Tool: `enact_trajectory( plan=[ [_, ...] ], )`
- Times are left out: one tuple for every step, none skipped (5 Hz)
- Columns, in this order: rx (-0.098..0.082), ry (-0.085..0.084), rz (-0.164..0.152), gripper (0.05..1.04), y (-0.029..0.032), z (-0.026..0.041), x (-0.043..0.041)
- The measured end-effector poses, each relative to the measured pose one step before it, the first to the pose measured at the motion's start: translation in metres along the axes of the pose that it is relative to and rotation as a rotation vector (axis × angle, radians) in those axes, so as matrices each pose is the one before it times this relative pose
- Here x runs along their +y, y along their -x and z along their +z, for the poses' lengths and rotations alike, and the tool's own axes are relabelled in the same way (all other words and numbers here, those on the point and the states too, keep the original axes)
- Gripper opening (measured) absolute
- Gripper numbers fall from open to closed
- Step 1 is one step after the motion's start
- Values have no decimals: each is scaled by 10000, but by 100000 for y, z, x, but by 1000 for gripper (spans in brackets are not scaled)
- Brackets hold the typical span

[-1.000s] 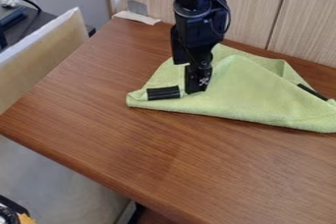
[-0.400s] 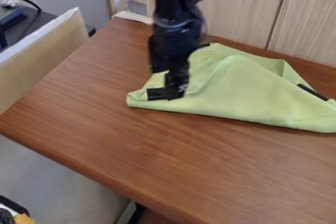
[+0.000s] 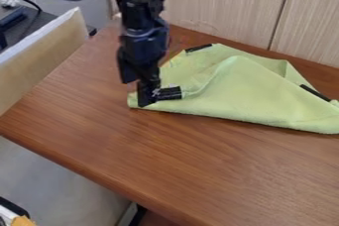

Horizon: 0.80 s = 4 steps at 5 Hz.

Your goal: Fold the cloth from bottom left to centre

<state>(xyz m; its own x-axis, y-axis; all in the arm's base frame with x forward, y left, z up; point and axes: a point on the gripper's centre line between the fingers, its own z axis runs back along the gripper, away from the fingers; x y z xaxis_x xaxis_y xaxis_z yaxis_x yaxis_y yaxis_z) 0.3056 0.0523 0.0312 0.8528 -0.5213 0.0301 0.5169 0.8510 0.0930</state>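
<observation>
Camera view: where does the cloth (image 3: 238, 91) lie?

"On the brown table (image 3: 165, 160), green and rumpled, with a raised ridge running across its middle. Its near edge slants down to the right."

"And the gripper (image 3: 146, 101)?"

"At the cloth's left corner, pointing down. The arm (image 3: 142, 41) hangs above that corner, coming in from the top."

"Is it spread, pressed together, or pinching the cloth?"

"I cannot tell. The black shapes run together there."

"What's that dark patch beside it?"

"A short black strip (image 3: 172, 92), lying on the cloth just right of the gripper. There's a second black strip (image 3: 199, 48) at the cloth's far edge, and a third black strip (image 3: 315, 92) near its right end."

"Anything around the cloth?"

"The wooden wall (image 3: 218, 2) stands behind it, and a tan board (image 3: 39, 56) is well apart to its left."
</observation>
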Motion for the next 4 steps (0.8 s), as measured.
enact_trajectory(
  plan=[
    [292,225,235,1000,838,-1477,419],
    [245,305,-252,955,437,-1277,-721],
    [-72,6,-176,670,-281,-215,-484],
    [27,-61,-50,367,-67,33,13]
  ],
)
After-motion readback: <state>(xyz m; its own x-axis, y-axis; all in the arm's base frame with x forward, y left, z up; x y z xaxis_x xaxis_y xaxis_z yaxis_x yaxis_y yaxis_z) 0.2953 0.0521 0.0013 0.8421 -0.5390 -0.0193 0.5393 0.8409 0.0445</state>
